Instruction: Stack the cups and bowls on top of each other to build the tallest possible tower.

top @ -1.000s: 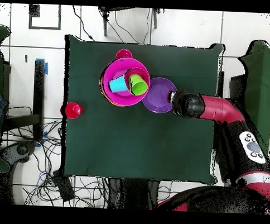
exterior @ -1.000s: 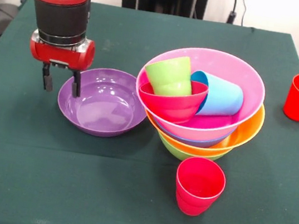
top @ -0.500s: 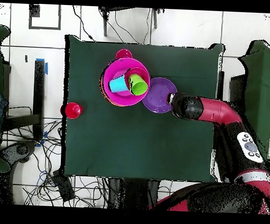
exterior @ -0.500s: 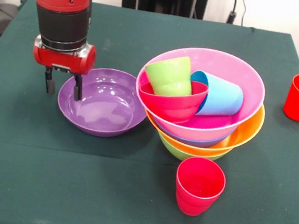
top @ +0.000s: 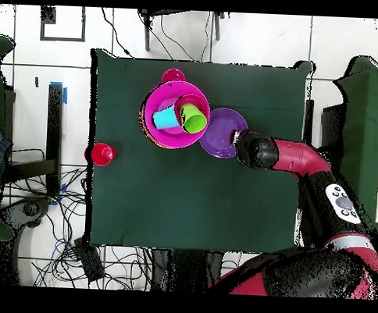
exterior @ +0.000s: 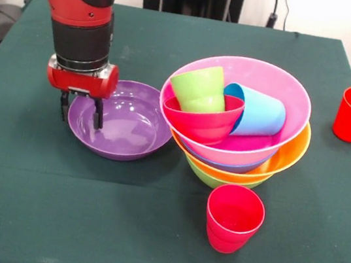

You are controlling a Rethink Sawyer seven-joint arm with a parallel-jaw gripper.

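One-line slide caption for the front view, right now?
Open tool straddles the rim of the glossy purple plastic bowl beside the nested bowl tower.

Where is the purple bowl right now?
In the front view the purple bowl sits on the table at the left, right beside the tower. The open gripper straddles its left rim.

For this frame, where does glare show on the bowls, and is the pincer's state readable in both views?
Front view: white ceiling-light glare streaks the purple bowl and the pink bowl rim; the pincer reads sharply, open, straddling the purple bowl's rim. Overhead view: glare is faint on the purple bowl, and the arm covers the pincer, so its state cannot be read there.
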